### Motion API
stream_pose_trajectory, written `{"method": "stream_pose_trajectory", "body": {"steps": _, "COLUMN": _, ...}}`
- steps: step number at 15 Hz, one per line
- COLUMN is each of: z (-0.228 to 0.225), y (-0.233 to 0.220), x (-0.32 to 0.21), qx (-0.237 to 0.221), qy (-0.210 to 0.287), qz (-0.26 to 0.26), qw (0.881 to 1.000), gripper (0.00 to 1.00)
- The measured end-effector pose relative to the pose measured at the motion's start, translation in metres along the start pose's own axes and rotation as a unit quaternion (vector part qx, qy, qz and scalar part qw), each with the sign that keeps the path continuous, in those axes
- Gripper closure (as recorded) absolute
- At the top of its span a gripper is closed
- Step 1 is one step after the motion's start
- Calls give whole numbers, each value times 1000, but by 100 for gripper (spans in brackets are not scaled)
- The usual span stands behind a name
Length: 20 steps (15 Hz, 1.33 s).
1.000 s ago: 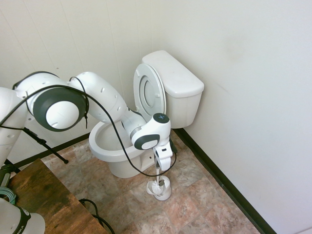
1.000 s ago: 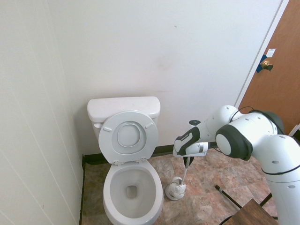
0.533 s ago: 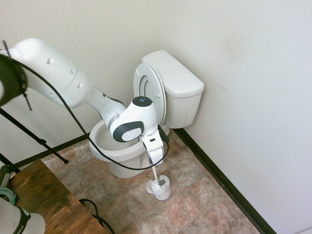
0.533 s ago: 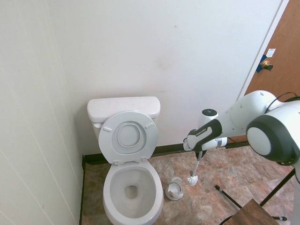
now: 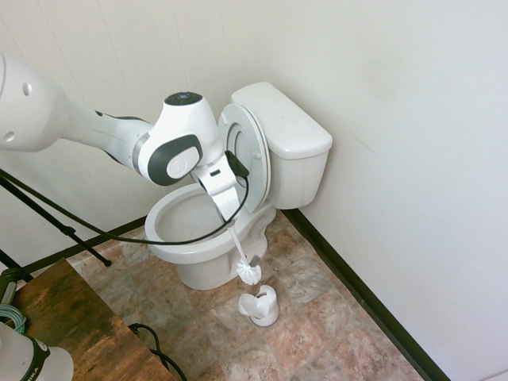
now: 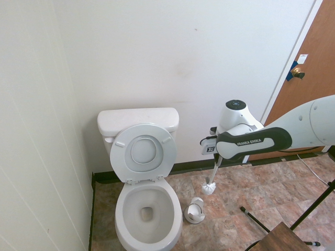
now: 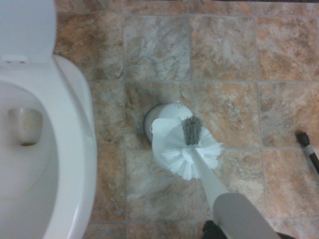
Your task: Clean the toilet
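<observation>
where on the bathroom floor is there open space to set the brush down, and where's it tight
Open tile lies between the brush holder and the door, and along the wall's dark baseboard past the tank. It is tight between the toilet bowl and the holder, and near the wooden table corner. The gripper holds the brush in the air above the floor.

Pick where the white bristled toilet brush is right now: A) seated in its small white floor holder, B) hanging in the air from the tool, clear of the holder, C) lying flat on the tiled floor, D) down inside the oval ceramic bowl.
B: the white bristled toilet brush hangs from the shut tool, with a gap above the small white floor holder, beside the white ceramic toilet.
</observation>
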State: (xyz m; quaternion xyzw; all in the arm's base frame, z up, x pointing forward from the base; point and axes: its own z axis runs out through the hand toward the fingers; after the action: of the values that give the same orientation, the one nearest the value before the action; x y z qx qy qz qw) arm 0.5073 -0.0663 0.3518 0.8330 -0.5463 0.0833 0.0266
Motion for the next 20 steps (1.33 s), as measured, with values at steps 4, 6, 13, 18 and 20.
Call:
{"method": "stream_pose_trajectory", "body": {"steps": 4, "z": -31, "y": -44, "x": -38, "qx": 18, "qy": -4, "qz": -30, "qw": 999, "gripper": 100}}
{"method": "stream_pose_trajectory", "body": {"steps": 6, "z": -42, "y": -69, "x": -62, "qx": 24, "qy": -4, "qz": -41, "qw": 999, "gripper": 100}}
{"method": "stream_pose_trajectory", "body": {"steps": 13, "z": -30, "y": -127, "x": -144, "qx": 44, "qy": -26, "qz": -90, "qw": 995, "gripper": 100}}
{"method": "stream_pose_trajectory", "body": {"steps": 18, "z": 29, "y": -175, "x": -179, "qx": 49, "qy": -36, "qz": -77, "qw": 995, "gripper": 100}}
{"method": "stream_pose_trajectory", "body": {"steps": 20, "z": 70, "y": -191, "x": -179, "qx": 48, "qy": -36, "qz": -68, "qw": 996, "gripper": 100}}
